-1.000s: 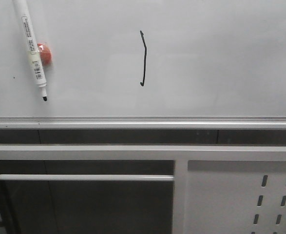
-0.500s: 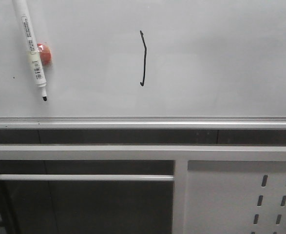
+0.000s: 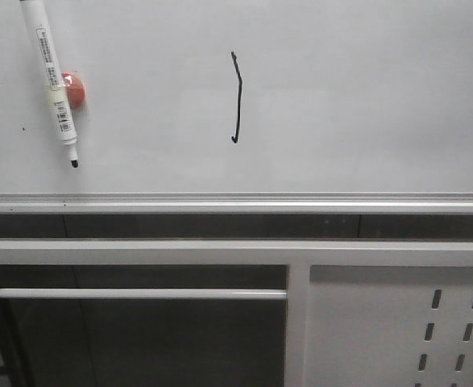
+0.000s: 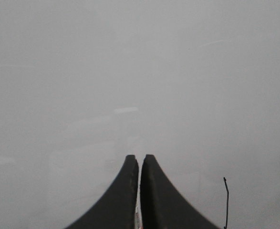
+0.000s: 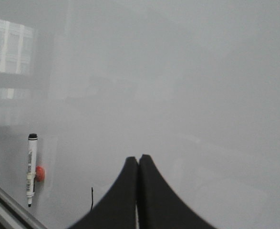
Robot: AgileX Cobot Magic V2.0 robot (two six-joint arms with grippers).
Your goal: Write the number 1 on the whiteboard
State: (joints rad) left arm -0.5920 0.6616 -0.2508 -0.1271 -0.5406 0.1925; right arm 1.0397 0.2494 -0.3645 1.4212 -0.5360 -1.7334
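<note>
One number 1 [image 3: 237,97] on my whiteboard [image 3: 365,97]; one marker [image 3: 49,76]. Only the wrist views show my left pincer [image 4: 139,160] and right pincer [image 5: 139,160], both pressed together.

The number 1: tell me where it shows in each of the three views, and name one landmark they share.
Front view: the number 1 stands just left of centre on the whiteboard, right of the marker.
Left wrist view: the stroke is in the lower right corner, right of the shut left pincer.
Right wrist view: a tiny stroke near the bottom edge, between the marker and the right pincer.
Shared landmark: the whiteboard's white surface.
</note>
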